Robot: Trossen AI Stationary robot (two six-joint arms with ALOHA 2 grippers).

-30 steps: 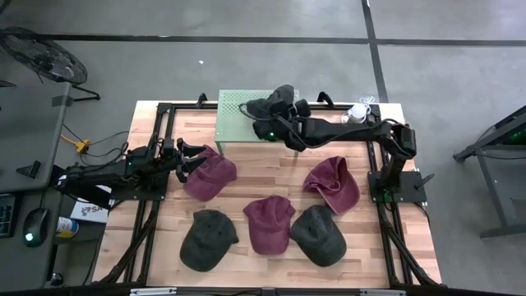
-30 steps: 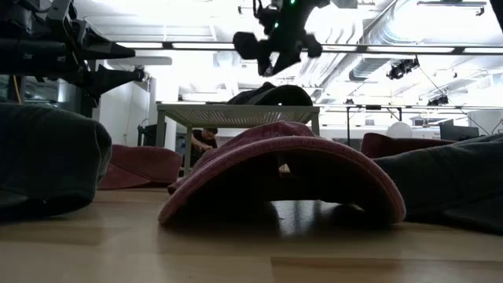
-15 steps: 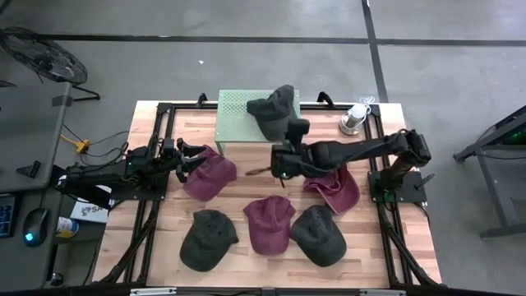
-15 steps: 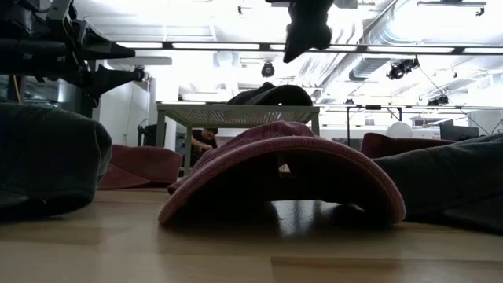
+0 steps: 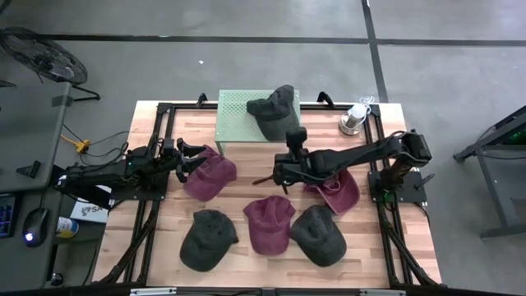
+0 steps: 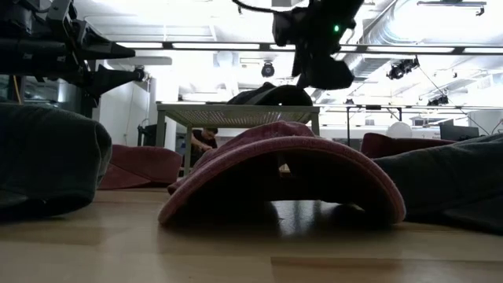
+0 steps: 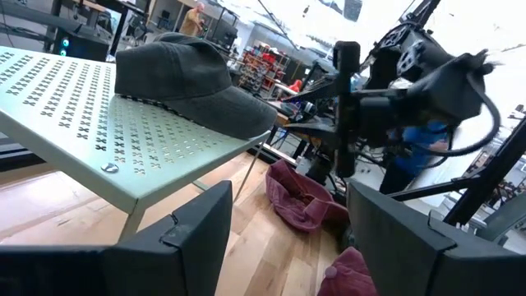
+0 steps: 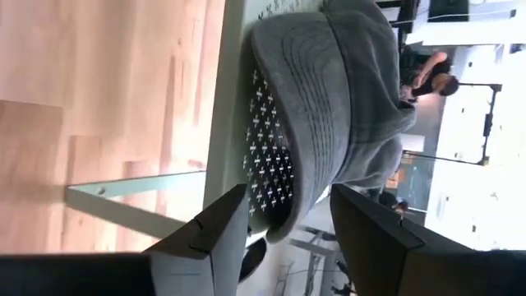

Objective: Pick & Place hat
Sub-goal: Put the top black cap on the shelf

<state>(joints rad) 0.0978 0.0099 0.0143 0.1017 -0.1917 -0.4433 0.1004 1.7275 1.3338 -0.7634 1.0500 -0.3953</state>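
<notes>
Soft, floppy cloth: the grey cap (image 5: 273, 108) on the green perforated stand (image 5: 234, 123) looks light, best pinched at its stiffer brim. The right hand (image 5: 292, 141) hovers over the worktop (image 5: 246, 177), fingers apart, empty; left hand (image 5: 187, 159) open too.

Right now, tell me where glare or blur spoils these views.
Low view: ceiling lights blow out the background, so the right gripper shows in silhouette; the nearest maroon hat is dim and soft. Right wrist view: the room behind the gray hat is washed white. High view: evenly lit, no glare.
</notes>
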